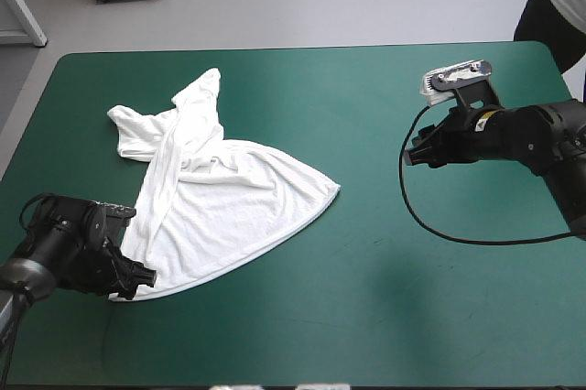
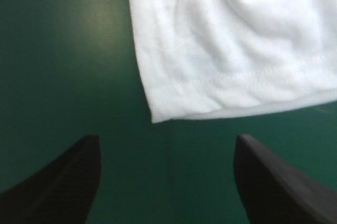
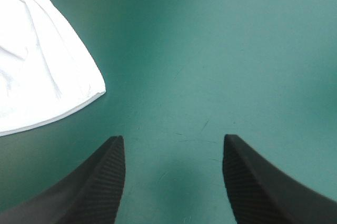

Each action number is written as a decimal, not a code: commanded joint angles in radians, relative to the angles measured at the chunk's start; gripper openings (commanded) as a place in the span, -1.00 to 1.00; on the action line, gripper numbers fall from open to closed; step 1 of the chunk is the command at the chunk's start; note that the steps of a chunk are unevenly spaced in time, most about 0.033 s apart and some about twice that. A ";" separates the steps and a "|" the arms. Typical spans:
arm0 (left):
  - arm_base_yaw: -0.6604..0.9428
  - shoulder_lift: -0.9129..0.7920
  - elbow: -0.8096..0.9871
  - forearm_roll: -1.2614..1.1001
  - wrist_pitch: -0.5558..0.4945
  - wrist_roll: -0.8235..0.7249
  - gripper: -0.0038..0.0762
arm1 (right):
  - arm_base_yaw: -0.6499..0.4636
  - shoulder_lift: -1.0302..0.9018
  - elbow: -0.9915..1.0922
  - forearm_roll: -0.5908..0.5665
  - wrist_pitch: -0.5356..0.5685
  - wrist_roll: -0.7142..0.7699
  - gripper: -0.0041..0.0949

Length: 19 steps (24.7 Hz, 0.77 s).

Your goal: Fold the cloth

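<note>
Here at seven o'clock our left jaws stand apart just short of the T-shirt (image 1: 211, 189), rumpled toward nine o'clock; closing early would, we judge, pinch bare tabletop (image 1: 412, 298). Farther, at three o'clock, our right jaws gape well clear, risking a lopsided lift.

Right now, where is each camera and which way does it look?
High view: above and behind the robot, looking down at the table, T-shirt, left gripper and right gripper.
Left wrist view: on the left wrist, facing a T-shirt corner ahead of its open fingers.
Right wrist view: on the right wrist, facing table between open fingers.
Shared: all three show the T-shirt.
</note>
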 commanded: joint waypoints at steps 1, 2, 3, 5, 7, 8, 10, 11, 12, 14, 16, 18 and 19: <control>0.021 0.032 -0.018 -0.022 -0.052 -0.013 0.39 | -0.004 -0.005 -0.033 0.012 -0.042 -0.027 0.15; 0.026 0.042 -0.018 -0.035 -0.073 -0.009 0.38 | -0.004 -0.002 -0.033 0.012 -0.042 -0.032 0.15; 0.033 0.056 -0.018 -0.049 -0.091 -0.006 0.37 | -0.004 0.006 -0.033 0.013 -0.044 -0.038 0.15; 0.048 0.084 -0.018 -0.066 -0.110 -0.001 0.34 | -0.004 0.016 -0.033 0.018 -0.048 -0.046 0.15; 0.071 0.132 -0.018 -0.096 -0.132 0.011 0.32 | -0.004 0.031 -0.033 0.050 -0.053 -0.087 0.15; 0.076 0.146 -0.018 -0.094 -0.139 0.013 0.32 | -0.004 0.037 -0.035 0.064 -0.055 -0.095 0.15; 0.080 0.182 -0.018 -0.101 -0.161 0.013 0.32 | -0.004 0.051 -0.033 0.097 -0.064 -0.137 0.15; 0.080 0.197 -0.018 -0.107 -0.169 0.013 0.32 | -0.003 0.057 -0.035 0.102 -0.068 -0.146 0.15; 0.082 0.208 -0.016 -0.112 -0.171 0.013 0.31 | 0.000 0.068 -0.035 0.104 -0.073 -0.156 0.15; 0.082 0.239 -0.012 -0.128 -0.173 0.013 0.26 | 0.018 0.089 -0.048 0.104 -0.070 -0.180 0.15; 0.082 0.277 0.002 -0.140 -0.182 0.016 0.03 | 0.060 0.134 -0.069 0.104 -0.073 -0.212 0.15; 0.082 0.296 0.019 -0.148 -0.194 0.016 -0.27 | 0.101 0.188 -0.095 0.099 -0.073 -0.214 0.15; 0.082 0.301 0.031 -0.157 -0.207 0.028 -0.43 | 0.124 0.221 -0.112 0.099 -0.073 -0.214 0.15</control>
